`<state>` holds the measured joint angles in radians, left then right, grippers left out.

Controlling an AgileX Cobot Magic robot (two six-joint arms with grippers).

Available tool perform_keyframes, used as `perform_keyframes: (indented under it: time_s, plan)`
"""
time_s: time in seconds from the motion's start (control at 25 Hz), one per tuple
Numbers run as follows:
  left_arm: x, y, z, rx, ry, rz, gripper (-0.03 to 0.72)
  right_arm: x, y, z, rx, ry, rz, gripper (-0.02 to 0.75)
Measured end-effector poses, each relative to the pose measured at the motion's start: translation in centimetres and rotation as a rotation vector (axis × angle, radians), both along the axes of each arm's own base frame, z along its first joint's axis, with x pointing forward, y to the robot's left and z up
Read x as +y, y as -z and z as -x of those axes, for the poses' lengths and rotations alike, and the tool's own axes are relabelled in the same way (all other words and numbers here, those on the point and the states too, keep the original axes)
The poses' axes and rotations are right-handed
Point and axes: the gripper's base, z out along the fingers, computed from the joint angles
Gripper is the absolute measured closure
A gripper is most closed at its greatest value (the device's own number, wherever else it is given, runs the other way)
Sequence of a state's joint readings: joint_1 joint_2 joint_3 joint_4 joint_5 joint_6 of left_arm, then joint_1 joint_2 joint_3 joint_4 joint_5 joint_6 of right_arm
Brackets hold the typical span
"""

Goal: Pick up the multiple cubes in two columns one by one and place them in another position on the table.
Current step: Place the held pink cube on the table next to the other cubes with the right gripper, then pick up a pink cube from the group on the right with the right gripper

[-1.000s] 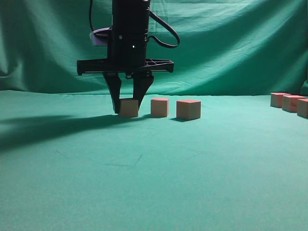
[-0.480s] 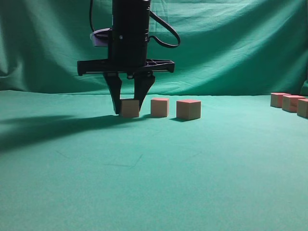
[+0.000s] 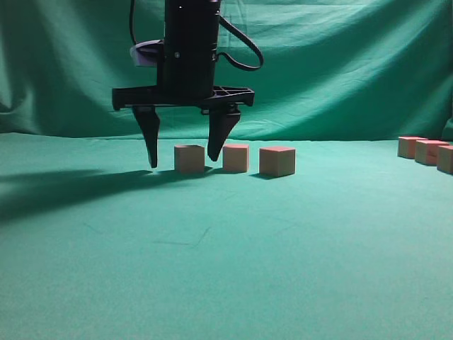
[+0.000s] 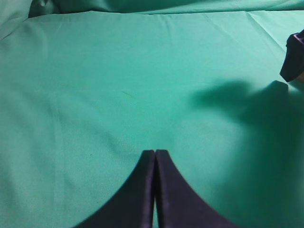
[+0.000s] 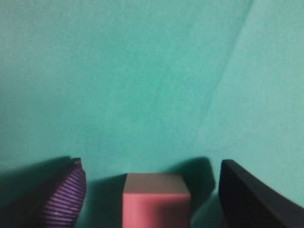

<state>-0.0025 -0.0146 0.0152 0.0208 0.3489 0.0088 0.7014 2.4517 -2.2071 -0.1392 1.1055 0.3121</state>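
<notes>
Three cubes stand in a row on the green table (image 3: pixel 226 269): a left cube (image 3: pixel 189 159), a middle cube (image 3: pixel 236 157) and a right cube (image 3: pixel 277 161). My right gripper (image 3: pixel 182 163) hangs straight down over the left cube, open, with one finger on each side and clear gaps to it. In the right wrist view this cube (image 5: pixel 156 204) stands free on the cloth between the spread fingers (image 5: pixel 151 164). My left gripper (image 4: pixel 155 152) is shut and empty over bare cloth; it does not show in the exterior view.
Three more cubes (image 3: pixel 429 151) sit at the far right edge of the table. A draped green backdrop (image 3: pixel 340 64) hangs behind. The right arm's dark finger (image 4: pixel 292 57) shows at the right edge of the left wrist view.
My right gripper's jaws have opened wide and let go of the left cube, which stays on the table. The arm itself has barely moved.
</notes>
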Motion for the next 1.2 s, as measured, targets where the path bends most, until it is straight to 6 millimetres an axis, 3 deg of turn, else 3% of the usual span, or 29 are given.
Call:
perform_keyframes:
  time_s: [0.04,0.32,0.68,1.04,1.2]
  plan:
    - [0.0,0.0,0.0,0.000,0.000,0.000,0.688,0.0,0.0,0.0,-0.006,-0.006,-0.003,0.186]
    - [0.0,0.0,0.0,0.000,0.000,0.000,0.688,0.4,-1.0,-0.4,-0.045,-0.014,-0.033,0.200]
    - [0.0,0.0,0.0,0.000,0.000,0.000,0.688,0.3,-8.2,-1.0,-0.208,-0.029,-0.084,0.200]
    - [0.0,0.0,0.0,0.000,0.000,0.000,0.688,-6.0,-16.7,-1.0,-0.311,0.073,-0.065,0.200]
    - [0.0,0.0,0.0,0.000,0.000,0.000,0.688,-9.5,-20.6,0.5,-0.339,0.100,-0.080,0.200]
